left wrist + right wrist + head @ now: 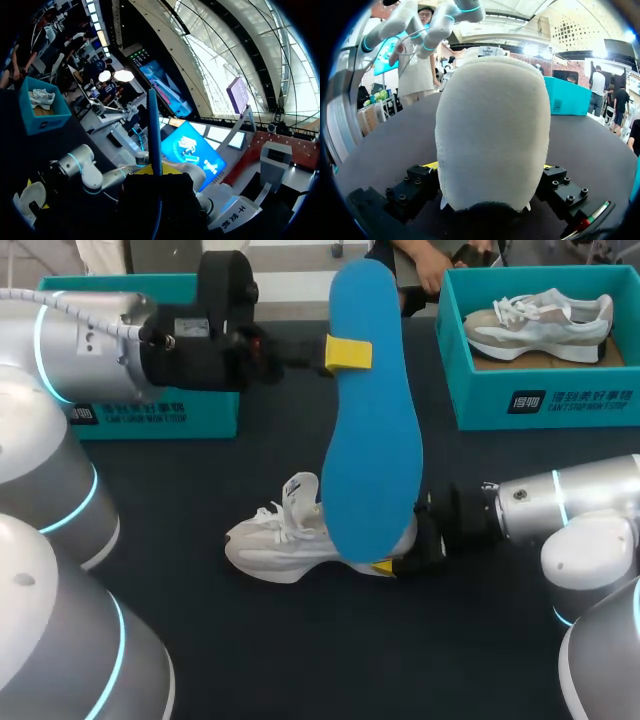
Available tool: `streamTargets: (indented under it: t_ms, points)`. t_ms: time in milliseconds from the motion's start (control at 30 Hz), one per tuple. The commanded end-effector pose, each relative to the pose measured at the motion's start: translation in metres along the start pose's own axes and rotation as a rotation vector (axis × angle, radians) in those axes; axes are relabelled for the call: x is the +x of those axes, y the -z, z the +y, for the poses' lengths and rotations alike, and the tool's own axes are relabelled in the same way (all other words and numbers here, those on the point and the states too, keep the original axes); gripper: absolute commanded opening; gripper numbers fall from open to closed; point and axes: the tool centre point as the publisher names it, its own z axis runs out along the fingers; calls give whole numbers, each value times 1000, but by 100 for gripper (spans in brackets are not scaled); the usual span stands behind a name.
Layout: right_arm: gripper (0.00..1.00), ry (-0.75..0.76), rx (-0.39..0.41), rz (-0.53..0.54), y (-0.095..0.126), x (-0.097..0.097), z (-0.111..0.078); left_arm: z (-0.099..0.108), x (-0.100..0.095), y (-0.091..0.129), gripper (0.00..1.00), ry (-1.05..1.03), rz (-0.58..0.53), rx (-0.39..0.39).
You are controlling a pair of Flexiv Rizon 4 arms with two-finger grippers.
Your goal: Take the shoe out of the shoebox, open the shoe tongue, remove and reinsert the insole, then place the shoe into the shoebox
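Note:
A big blue insole (372,420) hangs upright above the table's middle, with my left gripper (348,353) shut on its edge. In the left wrist view the insole (154,130) shows edge-on, rising from between that gripper's (156,171) yellow tips. Below it a white shoe (278,538) lies on the dark table, toe pointing left. My right gripper (400,562) is at its heel. In the right wrist view the white heel (492,130) fills the space between that gripper's (490,167) wide-spread fingers, and only slivers of yellow show on either side of it.
A teal shoebox (545,405) at the back right holds a second shoe (540,325). Another teal box (150,415) stands at the back left, behind my left arm. Bare dark tabletop (300,660) lies in front of the shoe.

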Motion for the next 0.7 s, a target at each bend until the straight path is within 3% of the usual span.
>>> streamTargets:
  t_ms: [33,333,567,700]
  points:
    - [100,-13,41,-20,15,1,10,1,-1,-1,0,0,0,1]
    - [100,-48,136,-37,34,4,21,1,-1,-1,0,0,0,1]
    - [100,-74,325,-31,45,7,43,1,-1,-1,0,0,0,1]
    - [100,-128,436,-50,47,4,46,1,-1,-1,0,0,0,1]
